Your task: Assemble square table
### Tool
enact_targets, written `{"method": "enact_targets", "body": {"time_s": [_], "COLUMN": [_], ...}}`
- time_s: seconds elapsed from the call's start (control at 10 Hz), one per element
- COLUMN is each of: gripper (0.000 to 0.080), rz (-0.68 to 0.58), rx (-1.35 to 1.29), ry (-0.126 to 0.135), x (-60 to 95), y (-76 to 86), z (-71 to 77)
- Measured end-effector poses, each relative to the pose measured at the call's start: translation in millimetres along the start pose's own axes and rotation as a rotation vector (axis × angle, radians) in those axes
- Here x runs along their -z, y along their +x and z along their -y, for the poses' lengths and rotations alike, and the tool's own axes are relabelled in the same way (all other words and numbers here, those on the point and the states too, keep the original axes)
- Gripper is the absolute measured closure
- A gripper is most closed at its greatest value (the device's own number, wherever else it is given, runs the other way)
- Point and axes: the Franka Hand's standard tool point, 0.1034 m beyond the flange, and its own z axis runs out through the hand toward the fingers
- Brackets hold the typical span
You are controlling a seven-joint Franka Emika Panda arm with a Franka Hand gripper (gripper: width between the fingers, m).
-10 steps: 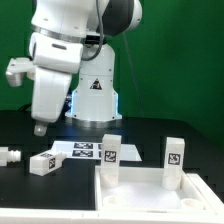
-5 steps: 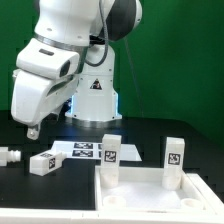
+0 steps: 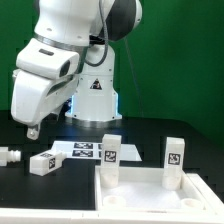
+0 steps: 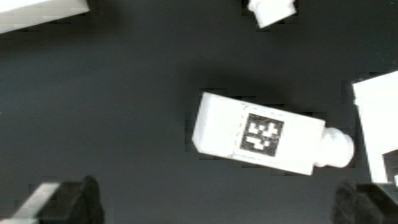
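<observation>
Two short white legs stand upright in corner sockets of the white square tabletop [image 3: 150, 192], at the lower right of the exterior view. The left upright leg [image 3: 110, 150] and the right upright leg [image 3: 174, 155] each carry a black-and-white square tag facing the camera. The tag patterns are too small to make out.

A third leg [image 3: 42, 162] lies on its side on the black table [image 3: 70, 182], toward the exterior view's left and well apart from the tabletop. In the wrist view this third leg [image 4: 267, 133] shows its tag facing up.

The gripper [image 3: 33, 129] hangs above the table near the lying leg. Its dark fingers [image 4: 71, 200] stand wide apart with nothing between them.

The marker board [image 3: 85, 150] lies flat between the third leg and the left upright leg. A triangular warning label [image 3: 96, 86] marks the arm's base. A small white part [image 3: 8, 156] lies at the far left edge.
</observation>
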Motion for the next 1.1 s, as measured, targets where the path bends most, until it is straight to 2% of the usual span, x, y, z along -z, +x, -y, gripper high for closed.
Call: {"method": "enact_targets", "body": {"time_s": [0.1,0.2,0.5,0.6,0.7,0.8,1.1], "gripper": [0.0151,0.0151,0.0151,0.0151,0.0151,0.0151,0.0151], "rz": [0.003,0.000,0.000,0.012,0.042,0.032,0.017], "rx": [-0.172,-0.176,-0.368,-0.580,-0.731,-0.757,-0.942], "ry": [0.013,0.013,-0.002,0.015,0.047,0.058,0.071], "x": [-2.3,-2.1,3.9,3.8,4.5,4.4,4.0], "y": [2.2,2.3,-0.9,4.1,11.1,14.9,20.6], "z": [2.9,2.6,-5.2,-3.7,-4.5,-8.2,-6.8]}}
